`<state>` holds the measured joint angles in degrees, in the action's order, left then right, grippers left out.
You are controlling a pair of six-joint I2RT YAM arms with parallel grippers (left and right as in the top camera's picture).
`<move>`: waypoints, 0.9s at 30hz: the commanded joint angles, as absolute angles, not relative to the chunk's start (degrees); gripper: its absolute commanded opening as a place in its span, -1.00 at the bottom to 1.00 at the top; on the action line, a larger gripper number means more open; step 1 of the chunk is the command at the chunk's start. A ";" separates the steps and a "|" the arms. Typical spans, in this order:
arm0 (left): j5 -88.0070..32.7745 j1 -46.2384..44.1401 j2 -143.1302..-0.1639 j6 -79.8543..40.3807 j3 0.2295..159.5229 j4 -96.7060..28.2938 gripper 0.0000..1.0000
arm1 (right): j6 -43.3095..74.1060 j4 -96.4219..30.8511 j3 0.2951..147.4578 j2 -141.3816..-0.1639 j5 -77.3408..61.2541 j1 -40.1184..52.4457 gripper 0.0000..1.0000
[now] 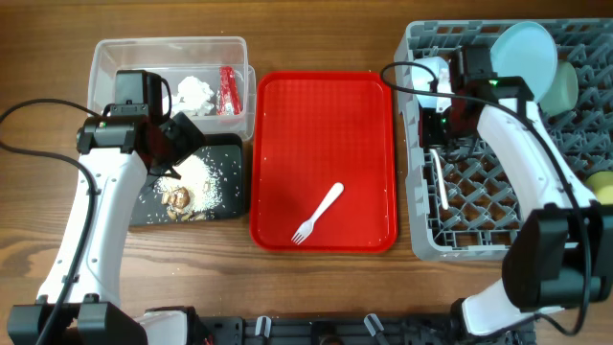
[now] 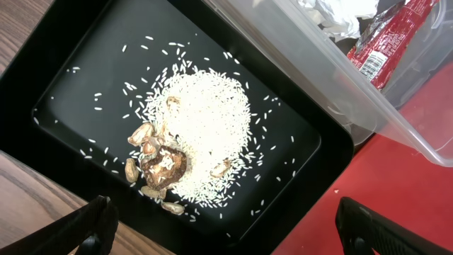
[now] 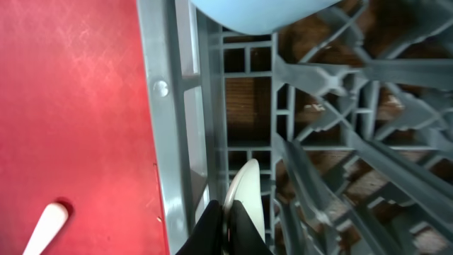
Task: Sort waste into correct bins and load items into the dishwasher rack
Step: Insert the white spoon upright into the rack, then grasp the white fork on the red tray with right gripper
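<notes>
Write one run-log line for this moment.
left end effector open over black tray | right end effector shut on spoon in rack | fork on red tray

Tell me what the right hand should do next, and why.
Probably open the right hand and let the white spoon drop. The spoon looks pinched at the fingertips, already just inside the wall of the grey rack. After that, the white fork on the red tray is the only utensil I can see outside the rack.

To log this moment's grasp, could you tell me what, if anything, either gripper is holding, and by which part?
The right gripper pinches the white spoon by one end; the left gripper holds nothing.
</notes>
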<state>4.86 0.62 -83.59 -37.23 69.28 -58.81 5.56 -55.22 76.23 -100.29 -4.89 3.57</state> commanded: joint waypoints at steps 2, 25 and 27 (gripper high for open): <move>5.45 1.02 -83.26 -37.95 69.43 -58.83 0.99 | 5.58 -55.20 77.65 -98.80 -6.52 3.73 -0.09; 5.48 1.04 -83.26 -37.93 69.43 -58.87 1.00 | 39.83 -57.69 75.46 -99.66 -12.47 35.97 0.20; 5.48 1.04 -83.26 -37.93 69.43 -58.87 1.00 | 41.95 -57.63 75.46 -102.65 -11.90 38.06 0.21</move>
